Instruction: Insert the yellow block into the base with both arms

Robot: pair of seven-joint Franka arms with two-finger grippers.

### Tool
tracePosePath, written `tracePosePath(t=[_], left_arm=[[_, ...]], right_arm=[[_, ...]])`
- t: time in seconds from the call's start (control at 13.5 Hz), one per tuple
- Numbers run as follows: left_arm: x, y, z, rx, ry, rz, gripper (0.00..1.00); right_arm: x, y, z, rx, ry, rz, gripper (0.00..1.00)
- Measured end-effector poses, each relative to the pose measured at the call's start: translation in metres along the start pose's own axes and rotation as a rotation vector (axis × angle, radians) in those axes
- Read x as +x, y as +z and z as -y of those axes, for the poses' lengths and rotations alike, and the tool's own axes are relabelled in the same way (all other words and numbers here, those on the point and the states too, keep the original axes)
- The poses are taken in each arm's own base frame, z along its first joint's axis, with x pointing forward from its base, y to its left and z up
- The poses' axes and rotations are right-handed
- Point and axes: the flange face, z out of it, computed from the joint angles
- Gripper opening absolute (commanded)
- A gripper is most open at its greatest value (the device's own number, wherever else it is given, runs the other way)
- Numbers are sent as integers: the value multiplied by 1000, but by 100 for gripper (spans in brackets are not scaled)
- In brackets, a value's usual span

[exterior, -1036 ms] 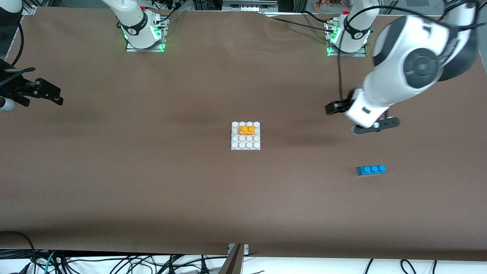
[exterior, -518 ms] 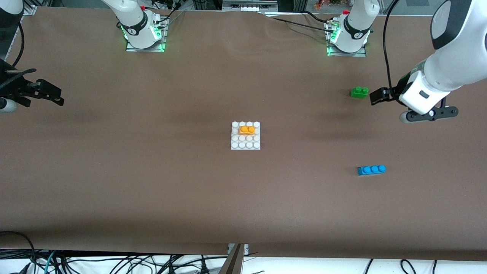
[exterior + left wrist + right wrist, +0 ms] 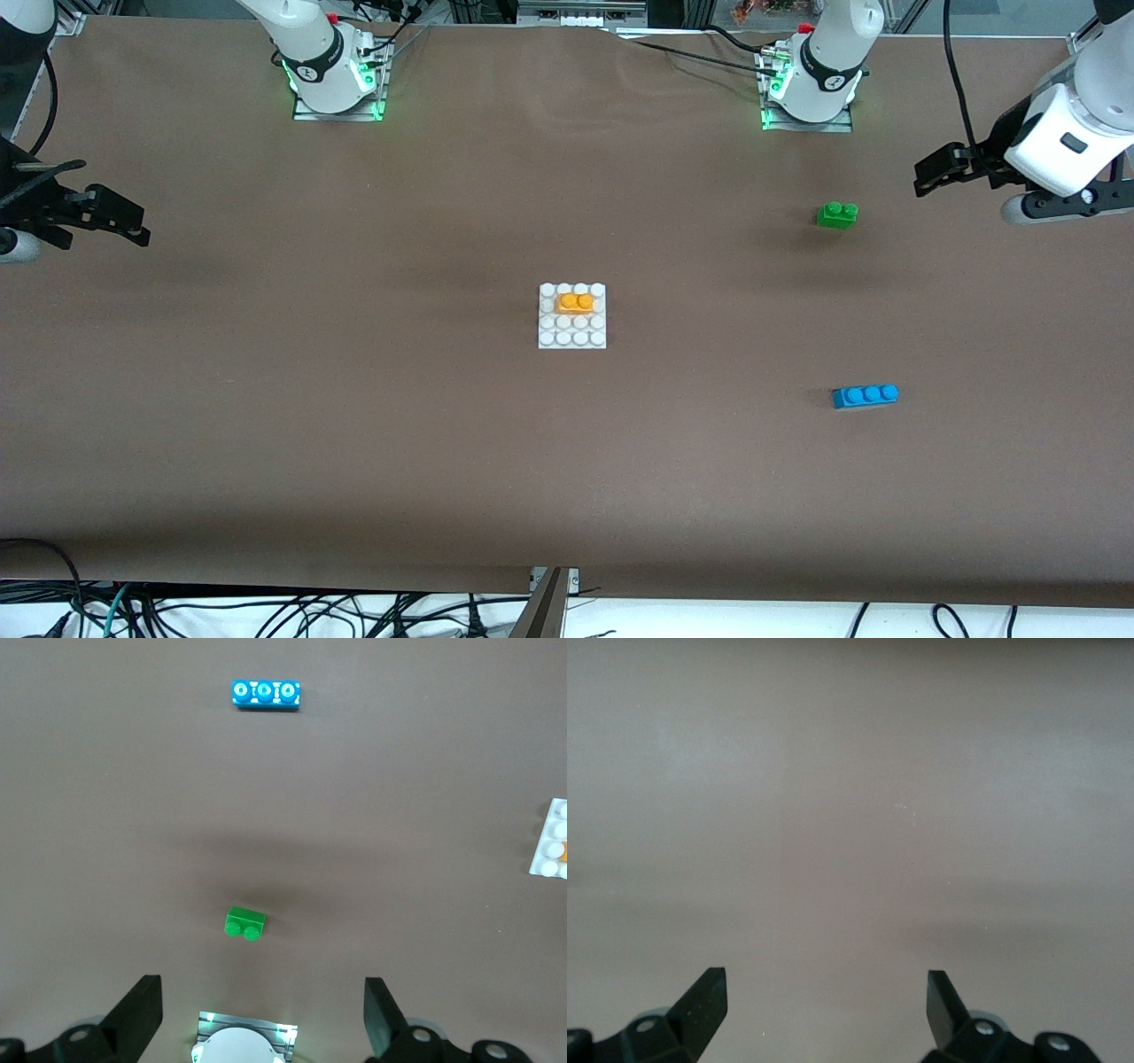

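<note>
Taking twelve o'clock as pointing from the base plate toward the robots' bases, the plate lies mid-table. The block sits on the plate's twelve o'clock half. A short brick lies at two o'clock and a long brick between three and four, well apart. The left gripper hangs over the table at two o'clock, past the short brick. The right gripper hangs over the table at nine.

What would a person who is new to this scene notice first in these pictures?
The yellow block catches the eye first: it sits on the white base in the middle of the table. Next come the green brick and, nearer the front camera, the blue brick, both toward the left arm's end. Both tools, left tool and right tool, hang open at the table's ends.
</note>
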Motion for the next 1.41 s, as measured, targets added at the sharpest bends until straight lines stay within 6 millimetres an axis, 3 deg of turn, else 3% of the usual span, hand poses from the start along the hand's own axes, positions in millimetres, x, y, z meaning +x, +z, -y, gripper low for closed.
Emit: tracePosePath(t=[0.3, 0.74, 1.04, 1.41], left_arm=[[3, -6, 26, -10, 89, -11, 100], [6, -30, 91, -29, 143, -61, 100], [3, -48, 107, -31, 119, -101, 100], [2, -54, 106, -30, 124, -113, 100]], right_arm=[[0, 0, 0, 0, -1, 0, 100], [0, 0, 1, 0, -1, 0, 100], [0, 0, 1, 0, -1, 0, 100], [0, 0, 1, 0, -1, 0, 100]])
